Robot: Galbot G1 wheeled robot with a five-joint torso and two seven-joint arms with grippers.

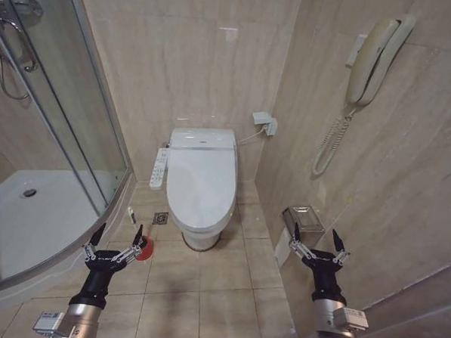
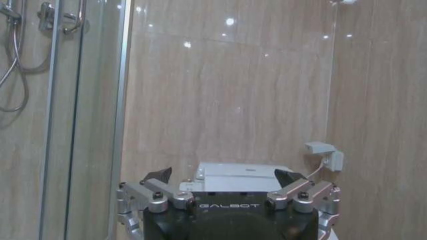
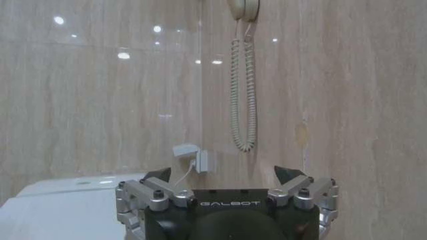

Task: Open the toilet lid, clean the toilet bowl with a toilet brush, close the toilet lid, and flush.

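The toilet lid (image 1: 201, 180) is down, a glossy white oval covering the toilet bowl (image 1: 201, 236) at the middle of the back wall. A white control panel (image 1: 159, 168) hangs on the bowl's left side. The toilet brush (image 1: 132, 215) stands on the floor left of the bowl, its red holder (image 1: 145, 247) partly behind my left fingers. My left gripper (image 1: 118, 236) is open and empty, low at the left, short of the toilet. My right gripper (image 1: 317, 241) is open and empty at the right, near the side wall. The toilet's white rear housing (image 2: 240, 176) shows past the left gripper (image 2: 223, 176).
A glass shower enclosure (image 1: 69, 115) with a white tray (image 1: 26, 227) fills the left. A floor drain (image 1: 161, 218) lies beside the bowl. On the right wall hang a phone handset (image 1: 375, 59) and a metal paper holder (image 1: 304, 218). A socket (image 1: 264, 123) sits to the right of the toilet. Tiled floor lies before the bowl.
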